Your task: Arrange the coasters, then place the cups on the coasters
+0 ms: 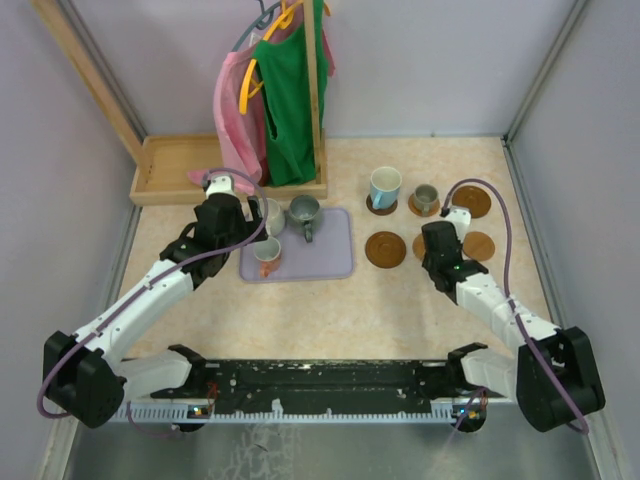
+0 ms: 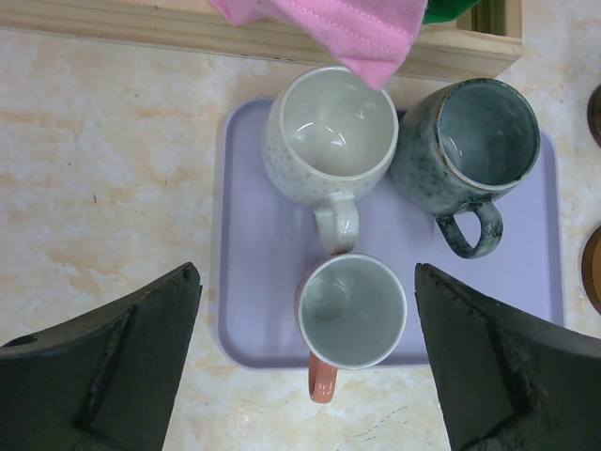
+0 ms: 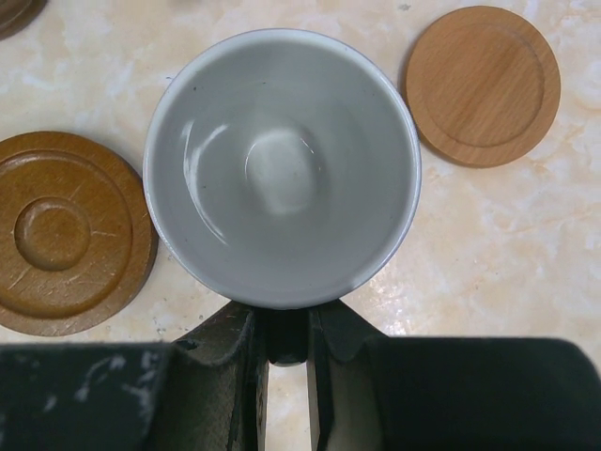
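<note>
- A pale grey round ceramic cup [image 3: 282,169] fills the middle, seen straight down into its glossy bowl.
- The right claw [image 3: 286,343] is pinched narrow on the cup's near side, its black fingers almost meeting.
- A dark brown ringed wooden coaster [image 3: 61,235] lies flat at left, its right edge behind the cup's rim.
- A light orange-brown round wooden coaster [image 3: 484,85] lies at upper right, just beside the rim.
- Both coasters rest on the cream marbled bench [image 3: 488,244].

A lavender tray [image 1: 335,258] lies just before a wooden clothes rack [image 1: 165,172].
</note>
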### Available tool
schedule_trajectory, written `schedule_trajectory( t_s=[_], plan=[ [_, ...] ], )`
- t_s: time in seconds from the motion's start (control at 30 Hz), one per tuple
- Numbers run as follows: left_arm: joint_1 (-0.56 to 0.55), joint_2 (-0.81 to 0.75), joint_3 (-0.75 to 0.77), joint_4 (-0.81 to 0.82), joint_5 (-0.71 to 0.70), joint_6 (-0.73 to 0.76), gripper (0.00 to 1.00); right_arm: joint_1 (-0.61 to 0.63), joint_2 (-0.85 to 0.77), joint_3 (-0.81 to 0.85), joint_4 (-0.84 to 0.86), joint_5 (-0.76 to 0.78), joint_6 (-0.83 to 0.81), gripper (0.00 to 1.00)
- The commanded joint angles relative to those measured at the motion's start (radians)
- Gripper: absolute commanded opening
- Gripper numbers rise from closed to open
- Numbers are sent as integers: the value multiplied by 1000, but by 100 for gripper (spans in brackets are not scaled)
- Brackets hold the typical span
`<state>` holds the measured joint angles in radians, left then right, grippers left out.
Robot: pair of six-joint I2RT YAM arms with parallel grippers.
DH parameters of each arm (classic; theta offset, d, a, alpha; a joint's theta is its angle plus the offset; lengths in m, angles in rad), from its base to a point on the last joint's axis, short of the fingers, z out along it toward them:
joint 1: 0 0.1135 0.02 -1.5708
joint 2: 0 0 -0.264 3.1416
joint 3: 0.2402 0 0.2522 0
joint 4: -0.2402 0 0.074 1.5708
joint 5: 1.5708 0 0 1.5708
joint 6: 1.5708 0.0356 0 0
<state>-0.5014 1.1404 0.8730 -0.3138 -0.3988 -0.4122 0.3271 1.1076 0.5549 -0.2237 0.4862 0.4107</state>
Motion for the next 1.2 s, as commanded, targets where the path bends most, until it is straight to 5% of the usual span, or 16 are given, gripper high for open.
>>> schedule_trajectory(
  t_s=[0.0,0.33,1.17],
  plan=[
    [5,-5,9,22,6,1,100,-36,-11,10,98,17,0,0],
    [5,-18,-14,43,12,-3,100,-146,-26,2,109,-17,3,0],
    [5,-10,-16,45,13,-11,100,-80,53,30,135,-101,-33,0]
  ],
)
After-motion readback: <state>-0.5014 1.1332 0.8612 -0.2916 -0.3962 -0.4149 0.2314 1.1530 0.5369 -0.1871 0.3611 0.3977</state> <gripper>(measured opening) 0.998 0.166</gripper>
